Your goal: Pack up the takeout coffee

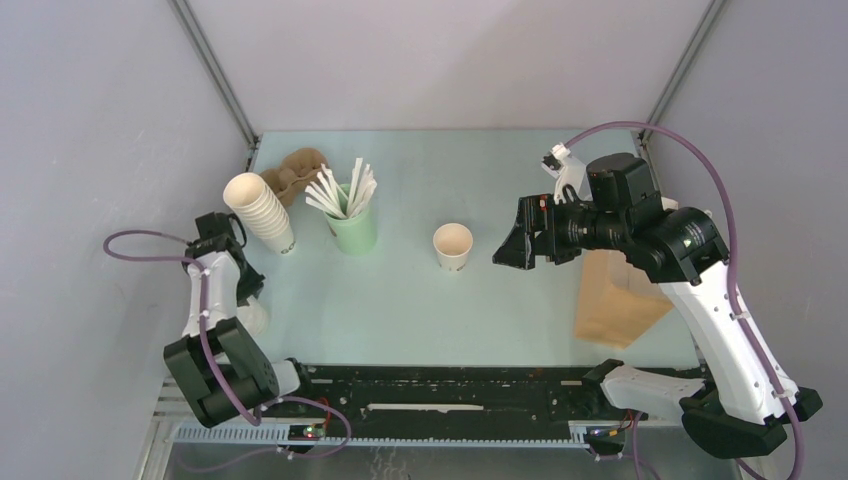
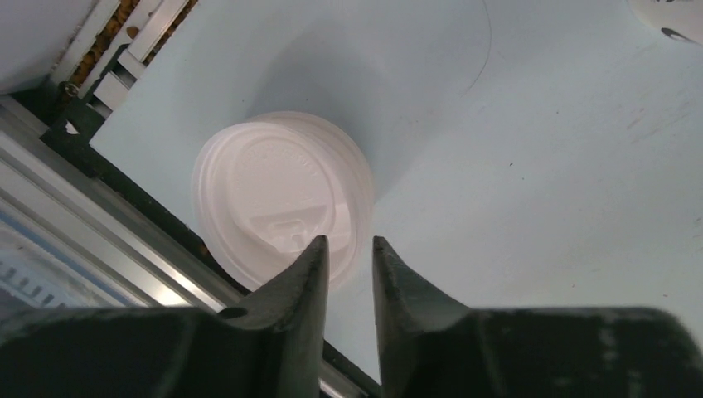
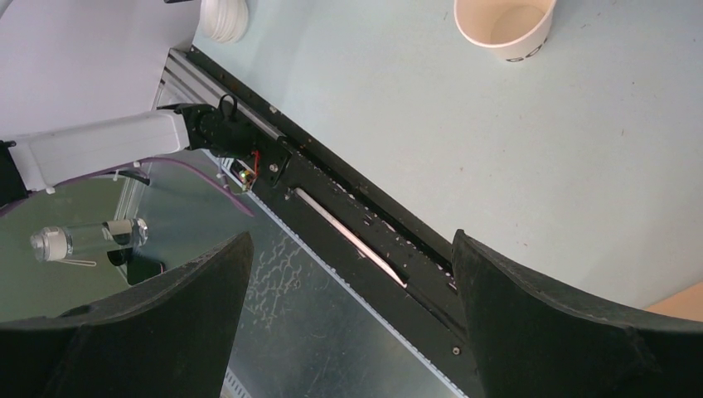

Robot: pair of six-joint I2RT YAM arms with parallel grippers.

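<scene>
The takeout coffee cup [image 1: 452, 245], cream-white and without a lid, stands upright mid-table; the right wrist view shows it at the top [image 3: 504, 21]. A round white lid [image 2: 282, 195] lies by the table's near-left edge [image 1: 254, 318]. My left gripper [image 2: 348, 242] hovers just over the lid's rim, its jaws a narrow gap apart with nothing pinched between them. To the right of the cup, my right gripper [image 1: 515, 248] stands wide open and empty, and in its own view [image 3: 348, 249] it points at the front rail.
A tilted stack of cream cups [image 1: 262, 210], a pale green cup of white sticks [image 1: 350, 228] and a brown cup carrier [image 1: 297, 172] stand at the back left. Under the right arm lies a brown paper bag [image 1: 615, 300]. A black rail [image 1: 450, 395] runs along the near edge.
</scene>
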